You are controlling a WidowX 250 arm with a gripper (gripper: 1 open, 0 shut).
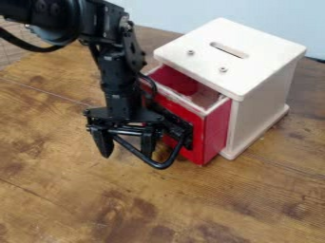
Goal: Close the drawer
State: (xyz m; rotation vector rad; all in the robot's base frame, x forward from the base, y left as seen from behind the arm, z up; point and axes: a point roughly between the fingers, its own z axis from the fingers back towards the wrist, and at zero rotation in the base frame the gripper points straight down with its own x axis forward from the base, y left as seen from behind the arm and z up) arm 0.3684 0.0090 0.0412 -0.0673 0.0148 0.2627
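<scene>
The red box-shaped drawer with black loop handle juts out of the white wooden cabinet at right. The black end effector, fingers spread and empty, hangs just left of its front, apparently placed to push it in.

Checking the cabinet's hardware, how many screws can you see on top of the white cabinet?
2: one screw near the left edge of the white cabinet top, another screw toward the front edge. Others may be hidden.
</scene>
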